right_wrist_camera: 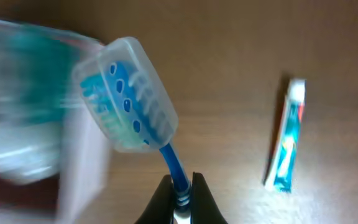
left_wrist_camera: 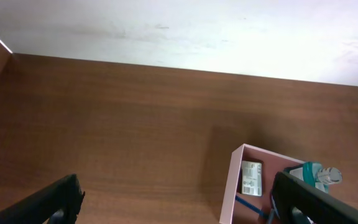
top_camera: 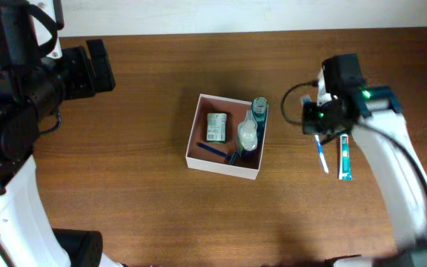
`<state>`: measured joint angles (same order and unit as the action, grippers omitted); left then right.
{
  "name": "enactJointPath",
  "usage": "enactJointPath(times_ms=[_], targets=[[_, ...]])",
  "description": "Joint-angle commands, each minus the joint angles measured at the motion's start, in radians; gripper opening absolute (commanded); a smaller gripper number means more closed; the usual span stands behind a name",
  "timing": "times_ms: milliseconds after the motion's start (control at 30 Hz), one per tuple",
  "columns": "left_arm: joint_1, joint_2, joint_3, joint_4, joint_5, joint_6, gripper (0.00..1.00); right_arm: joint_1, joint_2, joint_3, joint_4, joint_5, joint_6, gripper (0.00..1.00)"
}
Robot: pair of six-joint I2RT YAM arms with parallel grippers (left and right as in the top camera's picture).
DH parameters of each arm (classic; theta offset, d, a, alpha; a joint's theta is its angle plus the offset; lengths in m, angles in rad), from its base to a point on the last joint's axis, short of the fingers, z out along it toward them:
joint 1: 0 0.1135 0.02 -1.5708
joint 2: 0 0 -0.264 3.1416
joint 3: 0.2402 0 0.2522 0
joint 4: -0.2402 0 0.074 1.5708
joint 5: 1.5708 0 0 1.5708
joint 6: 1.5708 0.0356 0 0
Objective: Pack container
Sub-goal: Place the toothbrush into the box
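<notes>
Container (top_camera: pixel 221 168), a square shallow cardboard box with white outer walls and a pinkish-brown inside, sits about midway between the left and right edges of the tabletop, well clear of the far edge. In the left wrist view its far and left walls show low on the right. Inside it lie a green-white packet (top_camera: pixel 216 126) toward the left wall, a clear bottle (top_camera: pixel 247 136) just beside the packet, a teal item (top_camera: pixel 259 109) in the far right corner and a thin blue item (top_camera: pixel 213 150) near the front wall.

The right gripper (top_camera: pixel 317 122) hangs over the table between the container and the right edge, apart from the box. Its fingers are clamped on the blue neck of a toothbrush (right_wrist_camera: pixel 129 102), whose bristle head wears a clear cap; in the right wrist view the gripper (right_wrist_camera: pixel 182 199) pinches the neck just below that cap. From overhead the toothbrush handle (top_camera: pixel 322 154) sticks out toward the near edge. A toothpaste tube (top_camera: pixel 344 157) lies flat on the wood just beside the handle, on the side toward the right edge, and shows again in the wrist view (right_wrist_camera: pixel 284 140).

The left gripper (left_wrist_camera: pixel 176 186) is over the far left corner of the table, its fingers spread wide with nothing between them, well apart from the container.
</notes>
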<state>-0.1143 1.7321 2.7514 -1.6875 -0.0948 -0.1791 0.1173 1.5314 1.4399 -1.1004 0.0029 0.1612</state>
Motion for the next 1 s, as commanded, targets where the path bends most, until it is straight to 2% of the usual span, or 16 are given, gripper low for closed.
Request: enactJointPath(times_ms=[0,167,300,467,767,800,833,967], targets=[[0.006,0.003,0.0,0.0,-0.007,0.01,0.99,0.122,-0.154,0.023,-0.009,-0.057,-0.024,0.04],[0.006,0.003,0.0,0.0,-0.007,0.01,0.99,0.356,-0.21,0.023,0.02,-0.126,-0.283,0.04],[0.006,0.003,0.0,0.0,-0.007,0.01,1.0,0.498,-0.141,0.023,0.053,-0.122,-0.393,0.04],[0.006,0.003,0.0,0.0,-0.007,0.01,0.99,0.545,0.012,0.023,0.142,-0.042,-0.397,0.04],[0.006,0.003,0.0,0.0,-0.007,0.01,0.99,0.542,0.216,0.023,0.249,-0.043,-0.397,0.04],[0.006,0.003,0.0,0.0,-0.007,0.01,0.99,0.542,0.227,0.023,0.255,-0.043,-0.397,0.15],[0.006,0.003,0.0,0.0,-0.007,0.01,0.99,0.542,0.236,0.023,0.266,-0.043,-0.397,0.44],[0.006,0.003,0.0,0.0,-0.007,0.01,0.99,0.542,0.213,0.056,0.233,-0.043,-0.389,0.44]])
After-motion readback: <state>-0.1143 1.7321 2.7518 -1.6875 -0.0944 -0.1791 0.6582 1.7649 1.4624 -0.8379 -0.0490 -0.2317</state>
